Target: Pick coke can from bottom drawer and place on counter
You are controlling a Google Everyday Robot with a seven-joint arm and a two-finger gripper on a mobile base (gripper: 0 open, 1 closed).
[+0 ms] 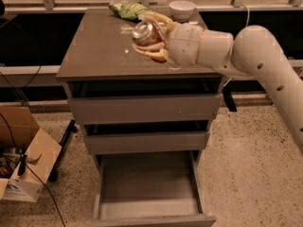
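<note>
One red can (pixel 146 33), claw (pixel 142 32) over counter (pixel 97 48)

The white arm (pixel 265 60) comes in from the right edge to the upper centre of the frame. Its gripper (pixel 152 38) points left, tan fingers (pixel 152 56) clamped around the coke can (pixel 142 31).

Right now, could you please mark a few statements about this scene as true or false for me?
1. The gripper holds the coke can over the counter. True.
2. The bottom drawer is shut. False: it stands open.
3. The coke can lies in the bottom drawer. False: it is in the gripper.
4. A white bowl sits near the counter's back edge. True.
5. A green bag lies on the floor. False: the green bag lies on the counter.
</note>
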